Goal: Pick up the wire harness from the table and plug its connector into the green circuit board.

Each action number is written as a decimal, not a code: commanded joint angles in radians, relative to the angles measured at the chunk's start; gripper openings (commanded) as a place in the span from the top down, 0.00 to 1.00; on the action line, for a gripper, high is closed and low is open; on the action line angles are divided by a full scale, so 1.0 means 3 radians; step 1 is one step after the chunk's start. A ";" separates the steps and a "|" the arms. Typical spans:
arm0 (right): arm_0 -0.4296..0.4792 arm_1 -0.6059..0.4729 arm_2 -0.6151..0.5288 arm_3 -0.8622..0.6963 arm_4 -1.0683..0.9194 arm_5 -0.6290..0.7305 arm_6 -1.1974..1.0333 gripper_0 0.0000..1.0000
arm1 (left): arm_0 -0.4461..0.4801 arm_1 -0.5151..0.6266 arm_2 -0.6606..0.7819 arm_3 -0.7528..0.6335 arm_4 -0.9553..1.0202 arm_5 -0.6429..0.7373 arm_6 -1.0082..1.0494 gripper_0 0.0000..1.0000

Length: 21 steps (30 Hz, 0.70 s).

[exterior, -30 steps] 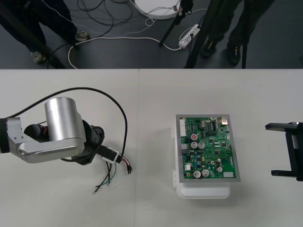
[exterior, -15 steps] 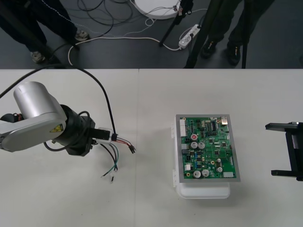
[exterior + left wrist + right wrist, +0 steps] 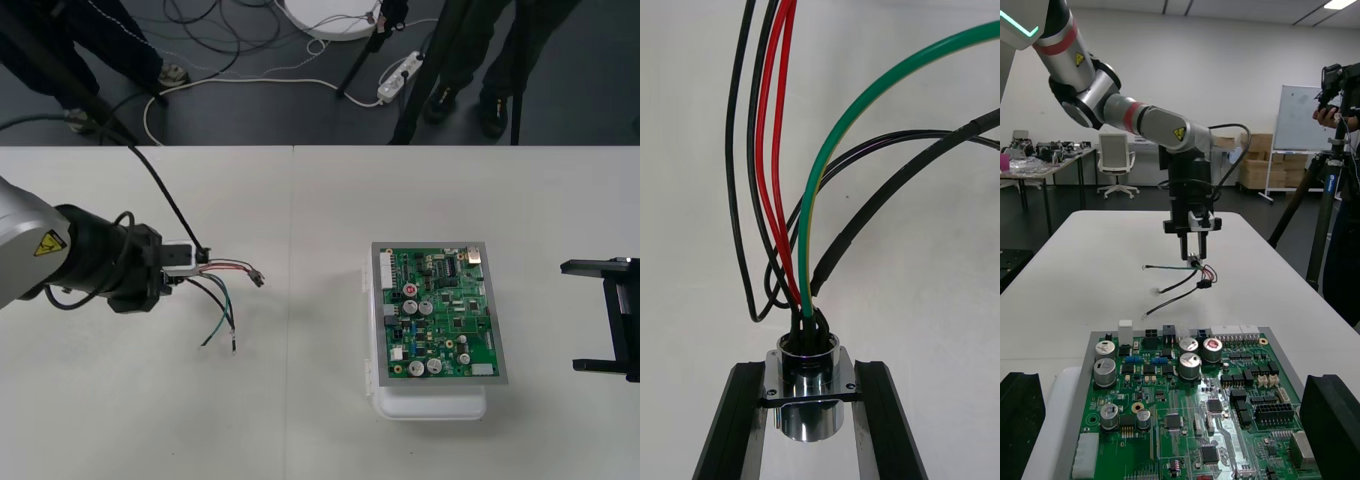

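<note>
My left gripper (image 3: 192,262) hovers over the left half of the table, shut on the harness's round metal socket (image 3: 806,382). The socket's flange sits between the two black fingers (image 3: 734,420). Red, black and green wires (image 3: 222,295) hang out of the socket toward the table, and the small black plug (image 3: 258,278) points at the board. The green circuit board (image 3: 440,312) rests on its white base (image 3: 430,405), right of centre and well apart from the plug. In the right wrist view the left gripper (image 3: 1193,244) holds the harness (image 3: 1184,279) beyond the board (image 3: 1187,405). My right gripper (image 3: 572,316) waits open at the right edge.
A black cable (image 3: 150,175) loops from the left arm across the table's far left part. Bare table lies between the harness and the board. Tripod legs and cables stand on the dark floor beyond the far edge.
The left arm has swung back toward the left edge and raised the harness. The plug and wires now sit farther up the table. The right arm has not moved.
</note>
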 commanded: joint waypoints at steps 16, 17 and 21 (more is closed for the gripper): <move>-0.0076 0.0014 0.0036 0.0003 -0.0096 0.0012 -0.0185 0.00 | 0.0335 -0.1228 0.1519 -0.0376 0.0411 -0.1225 -0.0119 1.00; -0.0076 0.0014 0.0036 -0.0002 -0.0096 0.0012 -0.0190 0.00 | 0.0330 -0.1274 0.1545 -0.0376 0.0436 -0.1225 -0.0125 1.00; -0.0076 0.0019 0.0030 -0.0017 -0.0096 0.0012 -0.0195 0.00 | 0.0314 -0.1514 0.1652 -0.0376 0.0487 -0.1225 -0.0125 1.00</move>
